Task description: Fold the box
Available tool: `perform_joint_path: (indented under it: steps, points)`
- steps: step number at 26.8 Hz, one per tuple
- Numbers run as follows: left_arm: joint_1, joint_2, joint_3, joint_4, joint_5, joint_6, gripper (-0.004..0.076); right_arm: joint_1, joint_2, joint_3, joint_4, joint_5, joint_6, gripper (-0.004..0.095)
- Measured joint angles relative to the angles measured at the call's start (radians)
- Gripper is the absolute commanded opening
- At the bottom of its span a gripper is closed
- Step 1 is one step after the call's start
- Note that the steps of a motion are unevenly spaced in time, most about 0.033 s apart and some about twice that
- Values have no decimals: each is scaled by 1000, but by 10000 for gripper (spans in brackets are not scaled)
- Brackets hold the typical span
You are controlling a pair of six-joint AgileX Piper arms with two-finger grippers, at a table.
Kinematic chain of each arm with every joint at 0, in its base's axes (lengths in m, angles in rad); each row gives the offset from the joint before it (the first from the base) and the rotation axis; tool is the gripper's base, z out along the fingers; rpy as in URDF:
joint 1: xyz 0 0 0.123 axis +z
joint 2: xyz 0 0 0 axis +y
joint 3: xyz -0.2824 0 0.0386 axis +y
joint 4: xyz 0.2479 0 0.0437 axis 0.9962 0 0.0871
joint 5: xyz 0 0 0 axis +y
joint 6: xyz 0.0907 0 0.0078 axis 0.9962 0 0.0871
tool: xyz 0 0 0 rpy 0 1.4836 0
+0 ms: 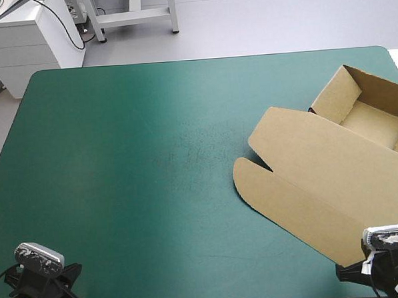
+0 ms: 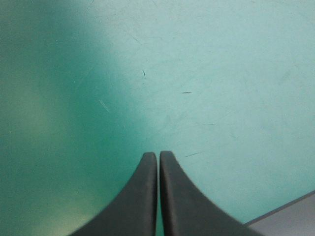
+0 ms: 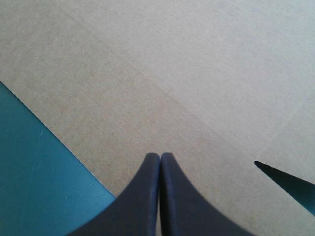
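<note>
Starting at the left gripper (image 2: 158, 155): two black fins pressed together into one point, gripping nothing, just bare teal-green table cover (image 2: 197, 73) ahead and all round. Same story at the right gripper (image 3: 160, 156): tips together, nothing pinched, but sitting over the brown cardboard box (image 3: 187, 73), with the board's edge just beside the fingers and a faint crease running across ahead. Can't tell whether touching the board or hovering.

Zooming out to the high view: box (image 1: 334, 175) over at 3 o'clock on the table, running off that side. Open tray part (image 1: 374, 120) with walls up toward 2 o'clock, wide lid panel (image 1: 300, 177) lying flat and reaching down toward 5 o'clock, with two rounded ears at its 9 o'clock end. Left arm way off at 7 o'clock, well apart from the board.

Reckon on walls done and only lid work left, if that. To do it well:
- Open the right fingers before going in.
- Come at the free long edge from the cover side and slip one fin under.
- Pinch near the middle rather than by an ear, to get a bend along the scored line and not mid-sheet.
- Bring the left over to pin the tray, since likely to skid on that smooth cover.
- Go slow, to avoid denting thin board in the wrong spot.
</note>
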Motion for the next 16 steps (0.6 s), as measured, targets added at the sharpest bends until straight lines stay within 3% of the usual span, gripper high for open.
perform_joint_path:
  steps: [16]
  points:
    - [0,0,0,0,0,0,-8,0,0,0,11,-1,0,-16]
